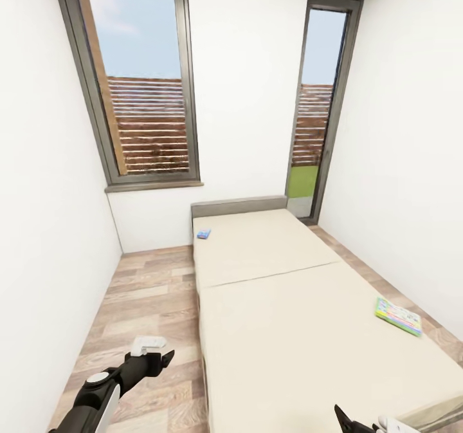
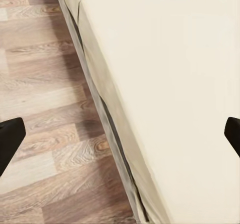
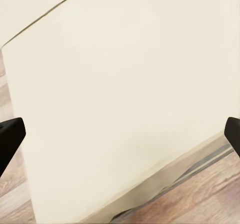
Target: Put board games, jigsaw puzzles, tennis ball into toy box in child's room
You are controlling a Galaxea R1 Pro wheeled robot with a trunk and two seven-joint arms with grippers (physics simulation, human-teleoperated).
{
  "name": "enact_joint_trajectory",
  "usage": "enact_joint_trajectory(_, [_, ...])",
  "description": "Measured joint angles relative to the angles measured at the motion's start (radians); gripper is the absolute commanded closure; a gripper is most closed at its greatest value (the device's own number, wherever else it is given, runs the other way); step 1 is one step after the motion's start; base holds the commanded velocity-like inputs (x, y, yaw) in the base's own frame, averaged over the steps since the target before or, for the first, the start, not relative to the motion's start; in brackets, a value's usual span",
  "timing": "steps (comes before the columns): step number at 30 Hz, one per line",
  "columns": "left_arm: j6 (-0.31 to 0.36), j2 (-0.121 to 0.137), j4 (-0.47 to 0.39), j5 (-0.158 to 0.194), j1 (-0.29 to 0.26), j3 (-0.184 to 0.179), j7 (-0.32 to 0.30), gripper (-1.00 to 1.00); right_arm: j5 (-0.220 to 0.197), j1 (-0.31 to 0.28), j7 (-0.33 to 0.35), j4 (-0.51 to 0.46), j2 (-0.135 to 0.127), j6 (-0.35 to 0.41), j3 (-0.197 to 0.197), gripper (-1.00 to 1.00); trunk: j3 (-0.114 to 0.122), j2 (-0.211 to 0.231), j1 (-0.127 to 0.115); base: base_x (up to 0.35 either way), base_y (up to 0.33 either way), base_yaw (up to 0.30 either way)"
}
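White walls and two tall windows frame our view of the bed [image 1: 302,317]. We count two games on it: a green-edged one [image 1: 399,316] at the right edge, long axis angled along that edge, and a small blue one [image 1: 204,233] near the headboard's left corner. Both grippers, left [image 2: 120,136] and right [image 3: 120,136], hold their fingers wide apart, empty.

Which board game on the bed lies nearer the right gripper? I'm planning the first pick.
The green-edged board game by the bed's right edge; the small blue one lies far off near the headboard.
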Motion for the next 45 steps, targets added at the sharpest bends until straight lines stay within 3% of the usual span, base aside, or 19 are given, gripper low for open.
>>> enact_joint_trajectory(17, [-0.001, 0.000, 0.000, 0.000, 0.000, 0.000, -0.001, -1.00, 0.000, 0.000, -0.001, 0.002, 0.000, 0.000, 0.000, -1.00, 0.000, 0.000, 0.000, 0.041, 0.063, -0.010])
enact_joint_trajectory(34, [-0.001, 0.000, 0.000, 0.001, 0.000, -0.001, -0.001, -1.00, 0.000, 0.000, 0.000, 0.003, 0.001, 0.000, 0.000, -1.00, 0.012, 0.000, 0.000, 0.000, 0.077, -0.189])
enact_joint_trajectory(45, [-0.001, -0.001, 0.000, 0.000, 0.000, 0.000, -0.001, -1.00, 0.000, 0.000, 0.000, 0.004, 0.002, 0.000, 0.000, -1.00, 0.014, 0.000, 0.000, 0.025, 0.102, -0.035])
